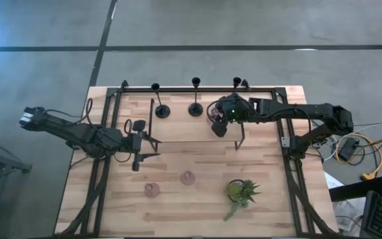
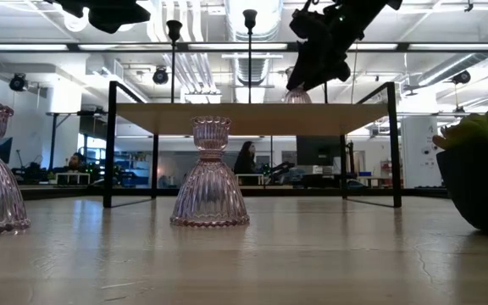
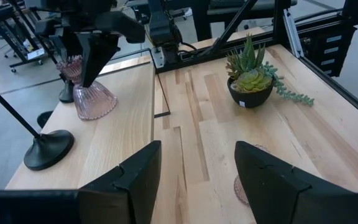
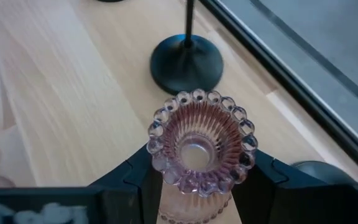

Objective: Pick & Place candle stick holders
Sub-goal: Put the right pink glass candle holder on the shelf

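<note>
My right gripper (image 4: 197, 177) has its two fingers closed on the ribbed neck of a pink glass holder (image 4: 197, 146), one finger on each side, just under the beaded rim. From the left wrist view the holder's flared base (image 3: 94, 102) appears to rest on the raised wooden shelf (image 1: 178, 126) at the far edge of the desk, near its right end; whether it bears weight there I cannot tell. A black stem holder (image 4: 186, 62) stands just beside it, its disc base near the glass. Two more black stems (image 1: 161, 109) stand along the same shelf toward the left.

My left gripper (image 3: 194, 174) hangs over the middle of the desk on the left side, fingers spread and holding nothing. Two further pink holders (image 1: 152, 190) remain on the desk toward the near edge, with the potted plant (image 1: 241, 191) near the near right corner.

Risk assessment: the glass is smooth and ribbed, so a pinch off-centre could let it rotate or slip. On opening, a finger dragging the rim could tip it. Any sideways drift would knock the neighbouring stem, which looks top-heavy
</note>
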### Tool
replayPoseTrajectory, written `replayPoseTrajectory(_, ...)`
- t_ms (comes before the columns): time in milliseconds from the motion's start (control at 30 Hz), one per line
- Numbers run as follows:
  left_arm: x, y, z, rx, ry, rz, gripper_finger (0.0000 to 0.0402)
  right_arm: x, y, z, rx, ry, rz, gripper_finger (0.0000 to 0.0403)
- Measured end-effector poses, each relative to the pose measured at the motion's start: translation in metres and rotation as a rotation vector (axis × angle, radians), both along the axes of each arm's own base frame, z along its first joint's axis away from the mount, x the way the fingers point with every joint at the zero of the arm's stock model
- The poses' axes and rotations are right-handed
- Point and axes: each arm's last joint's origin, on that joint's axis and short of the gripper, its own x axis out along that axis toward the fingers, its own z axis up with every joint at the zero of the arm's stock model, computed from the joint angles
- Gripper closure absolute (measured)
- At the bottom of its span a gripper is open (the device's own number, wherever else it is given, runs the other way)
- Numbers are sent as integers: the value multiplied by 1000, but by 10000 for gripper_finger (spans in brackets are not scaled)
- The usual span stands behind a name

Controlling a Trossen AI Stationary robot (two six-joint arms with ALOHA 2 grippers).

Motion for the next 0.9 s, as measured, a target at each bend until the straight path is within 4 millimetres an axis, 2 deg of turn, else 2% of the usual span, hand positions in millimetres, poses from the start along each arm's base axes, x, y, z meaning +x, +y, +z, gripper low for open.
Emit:
replayPoseTrajectory(233,0,0,0,0,0,0,193,0,4,1,-1,-7,-18,262)
replayPoseTrajectory(700,0,0,0,0,0,0,193,2,21,2,-106,-3,-89,259)
replayPoseTrajectory(900,0,0,0,0,0,0,193,2,21,2,-110,-7,-99,253)
